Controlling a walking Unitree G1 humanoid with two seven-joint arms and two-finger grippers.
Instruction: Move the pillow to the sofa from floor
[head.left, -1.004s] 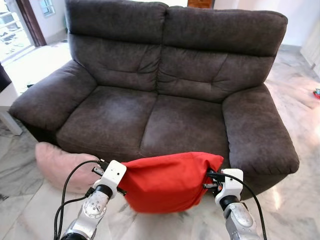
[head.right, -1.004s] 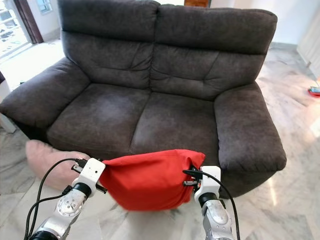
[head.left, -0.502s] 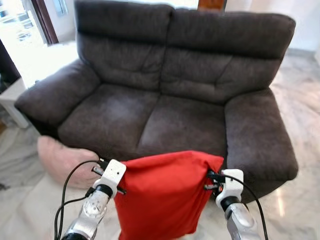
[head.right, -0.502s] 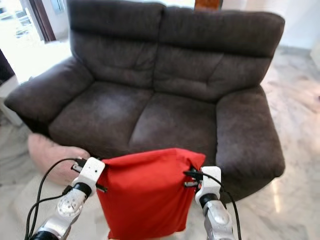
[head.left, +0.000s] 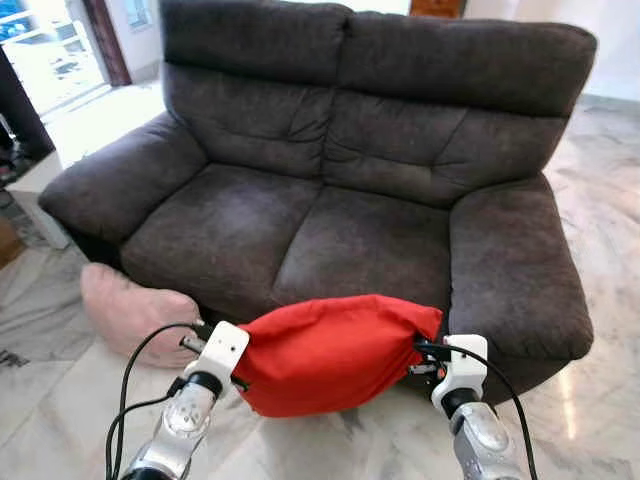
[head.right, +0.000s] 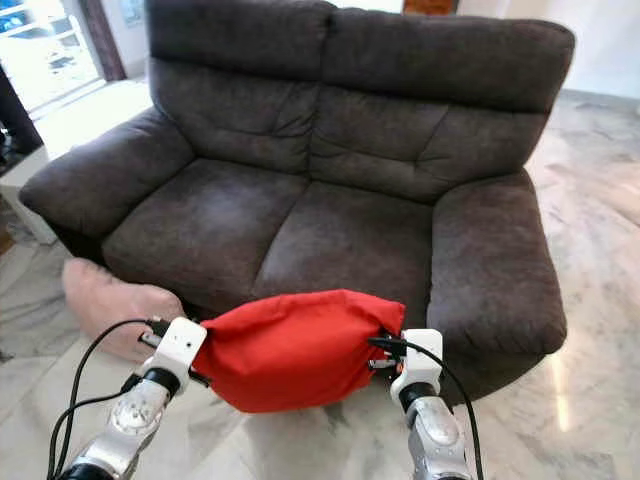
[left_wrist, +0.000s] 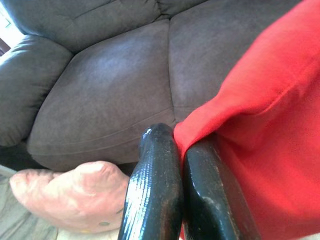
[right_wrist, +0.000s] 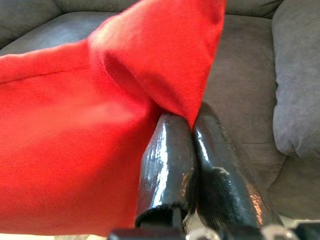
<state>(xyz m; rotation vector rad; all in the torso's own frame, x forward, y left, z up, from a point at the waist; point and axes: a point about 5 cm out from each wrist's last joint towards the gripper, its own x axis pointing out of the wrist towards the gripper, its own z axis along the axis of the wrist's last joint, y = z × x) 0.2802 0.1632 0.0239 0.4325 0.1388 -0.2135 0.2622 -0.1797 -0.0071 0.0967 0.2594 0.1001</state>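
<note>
Both grippers, left gripper (left_wrist: 172, 145) and right gripper (right_wrist: 192, 125), pinch opposite corners of the red pillow (head.left: 330, 352), holding it in the air before the dark sofa (head.left: 330, 200). A pink pillow (head.left: 135, 312) lies on the marble floor (head.left: 40, 400) by the sofa's left front.

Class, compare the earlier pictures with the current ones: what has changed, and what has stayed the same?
The red pillow, hanging long half a second ago, has swung back up level. Both the left gripper and right gripper stay clamped on its corners. The pink pillow remains on the floor beside the sofa.
</note>
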